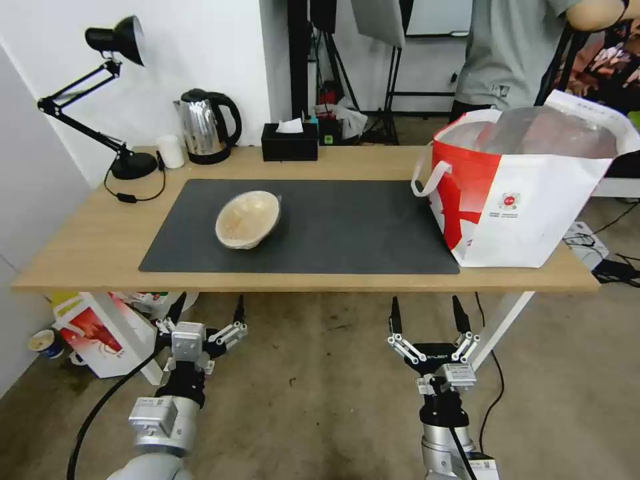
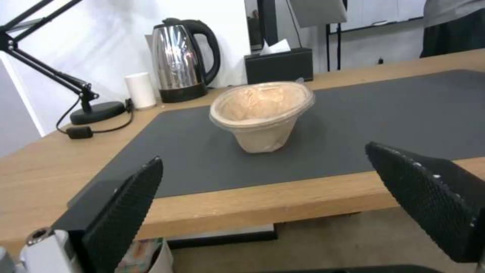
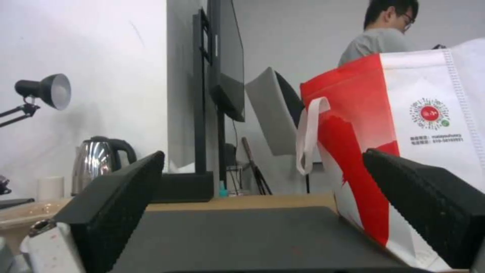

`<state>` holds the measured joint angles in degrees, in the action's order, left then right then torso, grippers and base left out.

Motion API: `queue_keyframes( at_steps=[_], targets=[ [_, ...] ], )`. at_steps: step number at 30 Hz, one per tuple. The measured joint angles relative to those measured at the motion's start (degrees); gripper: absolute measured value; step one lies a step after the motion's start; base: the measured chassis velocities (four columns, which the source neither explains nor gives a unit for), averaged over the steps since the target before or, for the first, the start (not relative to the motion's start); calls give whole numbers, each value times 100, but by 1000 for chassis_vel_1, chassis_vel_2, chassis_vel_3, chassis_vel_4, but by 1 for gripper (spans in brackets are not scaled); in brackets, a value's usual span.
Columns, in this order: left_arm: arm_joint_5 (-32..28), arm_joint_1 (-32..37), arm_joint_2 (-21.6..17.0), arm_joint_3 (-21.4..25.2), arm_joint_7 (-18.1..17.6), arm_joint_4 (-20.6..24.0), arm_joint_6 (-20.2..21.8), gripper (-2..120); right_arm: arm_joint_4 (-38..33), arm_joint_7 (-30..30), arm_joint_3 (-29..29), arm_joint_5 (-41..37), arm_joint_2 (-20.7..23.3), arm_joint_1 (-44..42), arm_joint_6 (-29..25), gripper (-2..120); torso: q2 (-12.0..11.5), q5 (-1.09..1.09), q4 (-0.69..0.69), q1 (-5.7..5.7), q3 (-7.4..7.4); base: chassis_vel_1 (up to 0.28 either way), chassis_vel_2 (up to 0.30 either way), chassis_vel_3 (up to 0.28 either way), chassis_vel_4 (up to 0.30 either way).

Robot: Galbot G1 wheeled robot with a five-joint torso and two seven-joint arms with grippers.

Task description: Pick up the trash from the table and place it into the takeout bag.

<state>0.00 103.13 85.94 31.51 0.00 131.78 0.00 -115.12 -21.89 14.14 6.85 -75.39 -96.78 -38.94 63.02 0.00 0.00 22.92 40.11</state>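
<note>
A beige paper bowl [image 1: 248, 220] [image 2: 260, 113], the trash in view, sits upright on the left part of the dark grey mat [image 1: 347, 227] on the table [image 1: 87, 233]. At the table's right end stands the takeout bag [image 1: 527, 193] [image 3: 404, 132], white with red panels, its mouth open. My left gripper [image 1: 209, 310] [image 2: 263, 153] hangs open and empty in front of the front edge of the table, in line with the bowl. Also in front of that edge, my right gripper [image 1: 427, 317] [image 3: 263, 153] is open and empty, a little left of the bag.
Along the back edge stand a black desk lamp [image 1: 113, 40], a small white cup [image 1: 171, 151], a steel kettle [image 1: 207, 127] and a black tissue box [image 1: 289, 141]. A person stands behind the bag. Some things [image 1: 100, 327] lie on the floor under the table's left end.
</note>
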Motion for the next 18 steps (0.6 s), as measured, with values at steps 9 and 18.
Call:
queue_keyframes(
  at_steps=[9,18],
  targets=[
    [0,0,0,0,0,0,0,100,-47,23,4,4,16,26,10,100,0,0,0,0,0,0,0,0,0],
    [0,0,0,0,0,0,0,100,-60,11,-5,14,9,4,50,100,0,0,0,0,0,0,0,0,0]
  ],
)
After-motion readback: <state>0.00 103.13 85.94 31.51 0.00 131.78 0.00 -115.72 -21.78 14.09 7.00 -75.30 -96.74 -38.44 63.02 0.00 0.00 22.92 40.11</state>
